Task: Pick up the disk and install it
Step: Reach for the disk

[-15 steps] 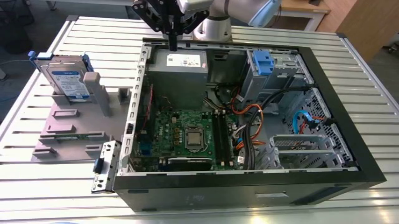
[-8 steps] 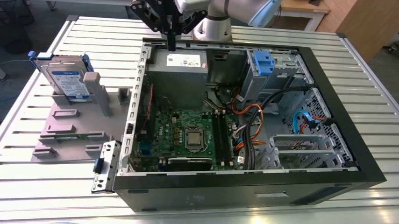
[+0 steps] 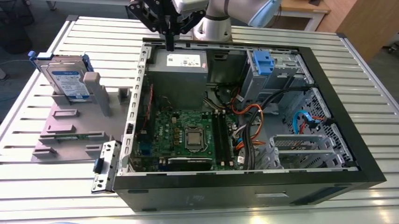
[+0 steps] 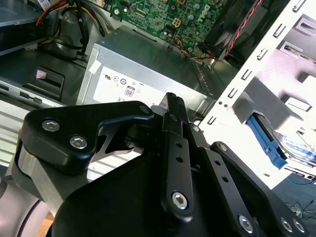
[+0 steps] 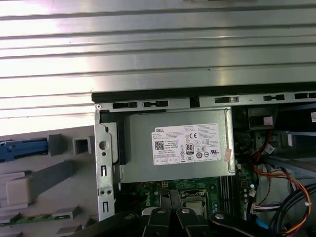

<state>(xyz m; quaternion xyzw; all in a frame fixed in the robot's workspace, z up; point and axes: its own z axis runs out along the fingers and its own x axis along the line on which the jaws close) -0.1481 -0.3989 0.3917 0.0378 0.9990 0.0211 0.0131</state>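
Note:
The disk [image 3: 67, 79], silver with a blue-and-white label and blue rails, stands propped on edge in a grey holder [image 3: 74, 126] at the exterior view's left. Its blue rail [image 4: 270, 143] peeks out behind a grey post in the second wrist view. My gripper [image 3: 169, 45] hangs over the back rim of the open computer case [image 3: 249, 179], above the power supply, well to the right of the disk. Its black fingers [image 4: 174, 106] are pressed together with nothing between them. In the first wrist view the fingers [image 5: 170, 217] point at the motherboard's edge.
The grey power supply [image 5: 177, 148] with a white sticker sits in the case's back corner. A blue latch [image 3: 263, 63] marks the drive bay at the back right. Cables [image 3: 255, 121] run beside the motherboard [image 3: 187, 135]. A metal bracket [image 3: 106, 165] lies by the case.

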